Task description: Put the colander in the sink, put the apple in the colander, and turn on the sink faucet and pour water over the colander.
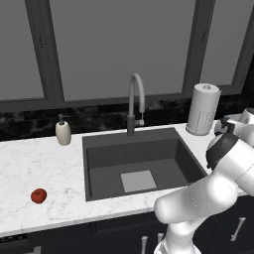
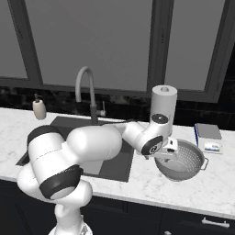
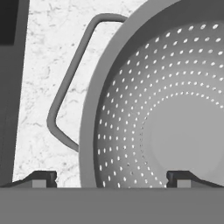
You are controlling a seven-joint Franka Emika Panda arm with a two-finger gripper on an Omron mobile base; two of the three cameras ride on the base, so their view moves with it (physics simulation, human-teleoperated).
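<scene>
The silvery perforated colander [image 2: 183,160] stands on the white marble counter to the right of the sink [image 2: 114,165]. My gripper [image 2: 166,155] hangs open over its left rim. In the hand view the colander [image 3: 166,113] is close below. One fingertip [image 3: 41,178] is outside the rim near the loop handle [image 3: 65,87], the other fingertip [image 3: 181,178] is inside the bowl. Nothing is gripped. The red apple [image 1: 38,195] lies on the counter left of the dark sink [image 1: 94,163]. The grey gooseneck sink faucet [image 1: 134,101] rises behind the basin.
A beige soap dispenser [image 1: 63,132] stands at the sink's back left corner. A paper towel roll [image 2: 164,108] stands just behind the colander. A flat blue and white box [image 2: 209,137] lies to the colander's right. Dark windows run behind the counter.
</scene>
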